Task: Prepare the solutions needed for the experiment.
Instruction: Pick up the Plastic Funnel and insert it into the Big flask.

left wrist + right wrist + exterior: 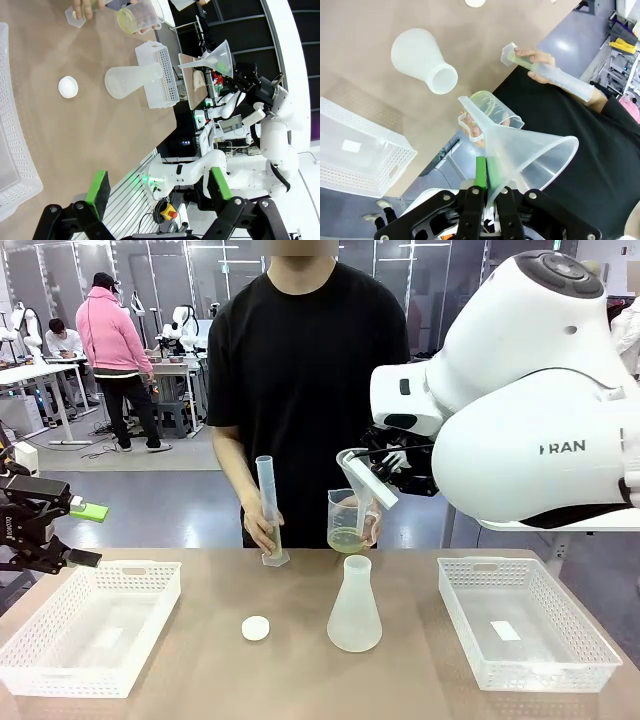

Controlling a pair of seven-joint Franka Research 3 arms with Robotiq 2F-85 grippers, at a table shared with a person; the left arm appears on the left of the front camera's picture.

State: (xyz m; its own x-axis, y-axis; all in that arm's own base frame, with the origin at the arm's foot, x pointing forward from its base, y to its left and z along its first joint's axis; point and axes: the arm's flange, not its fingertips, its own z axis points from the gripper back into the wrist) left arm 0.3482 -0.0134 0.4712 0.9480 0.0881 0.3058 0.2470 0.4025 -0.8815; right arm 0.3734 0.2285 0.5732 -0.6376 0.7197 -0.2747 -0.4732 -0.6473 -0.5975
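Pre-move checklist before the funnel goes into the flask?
1. Right claw shut on translucent plastic funnel: ok.
2. Frosted conical flask upright, mouth uncapped: ok.
3. Funnel seated in flask mouth: not ok, held tilted in the air.
4. Person's clear beaker of yellow liquid clear of funnel's path: cannot tell.
5. Left claw open, off to the side of flask: ok.
6. White round cap apart from flask: ok.

The funnel (365, 478) sits in the right gripper (486, 167). Below the funnel, the flask (354, 610) stands on the table (300, 685). Just behind it is the beaker (345, 512), with the solutions (347, 539) in it. The cylinder (267, 502) is left of it, and the cap (256, 628) lower left. A basket (70, 677) lies far left, another basket (550, 677) right.
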